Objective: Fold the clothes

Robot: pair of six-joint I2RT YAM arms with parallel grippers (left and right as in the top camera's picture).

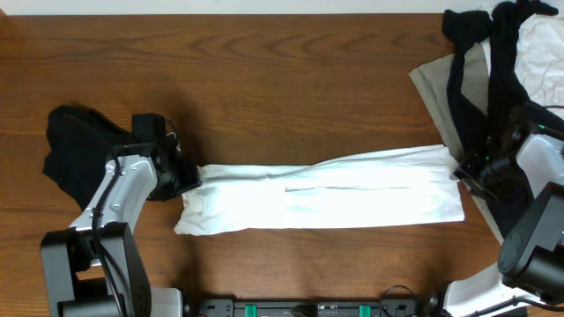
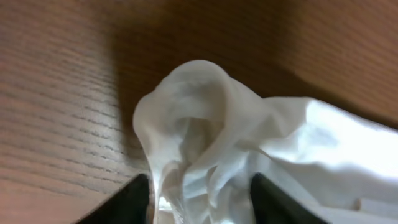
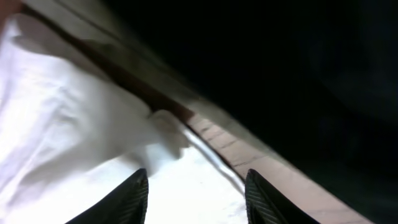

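Observation:
The white T-shirt [image 1: 326,194] lies on the table as a long folded strip running left to right. My left gripper [image 1: 189,176] is at its left end. In the left wrist view its fingers [image 2: 202,199] are apart, with bunched white fabric [image 2: 205,124] humped up between them. My right gripper [image 1: 463,172] is at the strip's right end. In the right wrist view its fingers [image 3: 196,199] are apart over flat white fabric [image 3: 74,124]. A black garment [image 1: 75,145] lies at the left behind my left arm.
A pile of black [image 1: 480,62], beige [image 1: 441,88] and white [image 1: 542,53] clothes sits at the back right corner, close to my right arm. Bare wooden tabletop [image 1: 264,79] stretches behind the strip.

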